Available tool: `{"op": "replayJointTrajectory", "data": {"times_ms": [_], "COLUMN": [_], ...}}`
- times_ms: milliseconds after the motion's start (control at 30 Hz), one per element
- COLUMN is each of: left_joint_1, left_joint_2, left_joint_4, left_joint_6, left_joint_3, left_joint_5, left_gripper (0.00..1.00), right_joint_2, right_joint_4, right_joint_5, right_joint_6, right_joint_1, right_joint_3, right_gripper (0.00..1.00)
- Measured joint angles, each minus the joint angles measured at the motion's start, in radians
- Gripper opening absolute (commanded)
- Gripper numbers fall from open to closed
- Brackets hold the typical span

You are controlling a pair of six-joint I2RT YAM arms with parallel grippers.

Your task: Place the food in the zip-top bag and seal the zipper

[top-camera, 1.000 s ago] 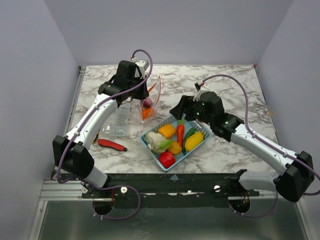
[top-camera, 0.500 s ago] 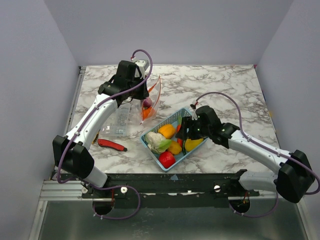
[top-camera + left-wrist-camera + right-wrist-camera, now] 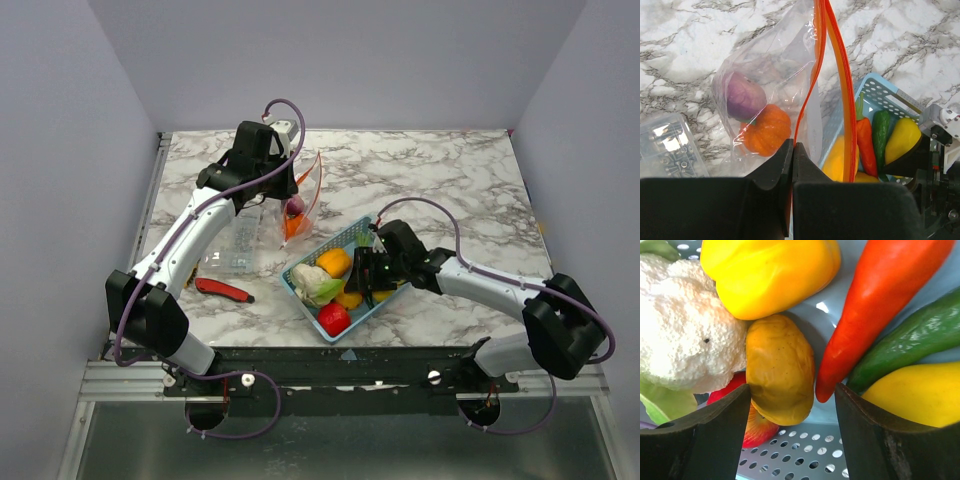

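Note:
My left gripper (image 3: 793,150) is shut on the red-orange zipper (image 3: 819,75) of the clear zip-top bag (image 3: 300,205), holding it open above the table. Inside the bag lie a purple onion (image 3: 742,95) and an orange pumpkin (image 3: 767,129). My right gripper (image 3: 792,405) is open, low inside the blue basket (image 3: 318,318), its fingers on either side of a tan potato (image 3: 780,367). Around it lie a yellow pepper (image 3: 767,272), a red chilli (image 3: 870,305), a green cucumber (image 3: 912,337), a yellow fruit (image 3: 920,392), a white cauliflower (image 3: 685,337) and a red apple (image 3: 752,427).
A clear rigid box (image 3: 232,245) lies left of the bag. A red-and-black handled tool (image 3: 222,290) lies at the front left. The basket sits close to the bag's right side. Grey walls enclose the marble table (image 3: 470,180).
My right arm has moved left and down into the basket, its open fingers now around the potato. My left arm and the bag have not moved.

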Motion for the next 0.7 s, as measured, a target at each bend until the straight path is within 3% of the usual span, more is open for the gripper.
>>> {"op": "replayJointTrajectory", "data": {"times_ms": [133, 267, 400, 700], "left_joint_1": [0.0, 0.0, 0.0, 0.0], "left_joint_2": [0.0, 0.0, 0.001, 0.011], "left_joint_4": [0.0, 0.0, 0.0, 0.0], "left_joint_6": [0.0, 0.0, 0.0, 0.0], "left_joint_3": [0.0, 0.0, 0.0, 0.0], "left_joint_5": [0.0, 0.0, 0.0, 0.001], "left_gripper": [0.0, 0.0, 0.0, 0.0], "right_joint_2": [0.03, 0.036, 0.036, 0.024], "right_joint_4": [0.005, 0.004, 0.004, -0.029], "right_joint_5": [-0.024, -0.027, -0.027, -0.009], "right_joint_6": [-0.004, -0.02, -0.027, -0.038], "right_joint_1": [0.014, 0.02, 0.021, 0.021], "right_joint_3": [0.0, 0.0, 0.0, 0.027], "right_gripper": [0.75, 0.72, 0.53, 0.26]}}
